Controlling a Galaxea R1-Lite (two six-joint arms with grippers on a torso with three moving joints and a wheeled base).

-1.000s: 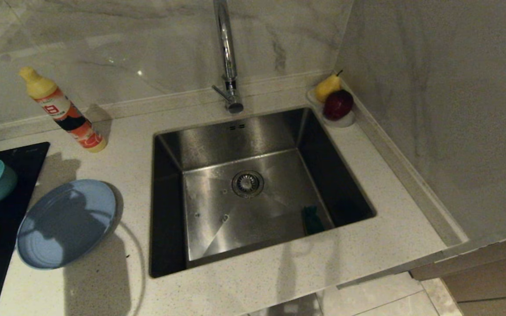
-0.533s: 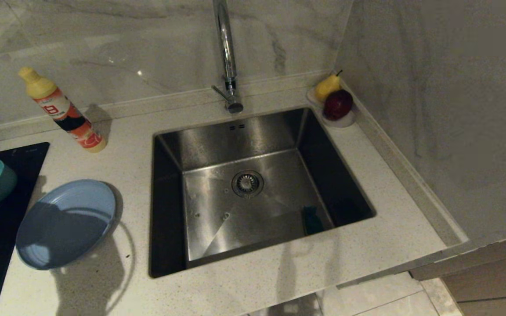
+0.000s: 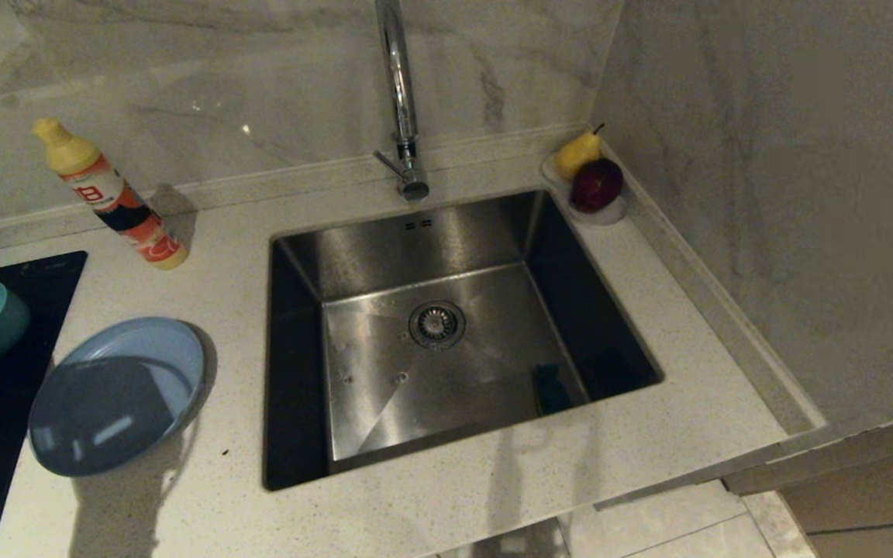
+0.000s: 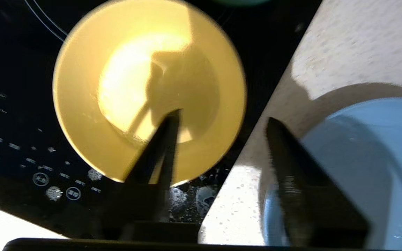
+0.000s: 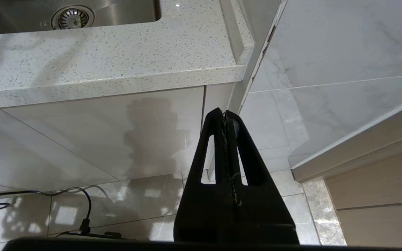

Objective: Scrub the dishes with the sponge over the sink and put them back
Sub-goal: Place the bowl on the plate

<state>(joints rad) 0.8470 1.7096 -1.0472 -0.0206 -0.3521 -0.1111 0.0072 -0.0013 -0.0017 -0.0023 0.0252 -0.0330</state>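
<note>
While parked past counter's front edge, right gripper (image 5: 226, 113) closed empty, left gripper (image 4: 222, 120) parted, empty, above yellow bowl (image 4: 117, 87) rim.

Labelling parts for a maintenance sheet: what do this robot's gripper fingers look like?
Both are black. The left gripper has two solid, tapering, wedge-like fingers. The right gripper has triangular fingers with slotted cut-outs and a toothed inner edge. No cables or markings show.
</note>
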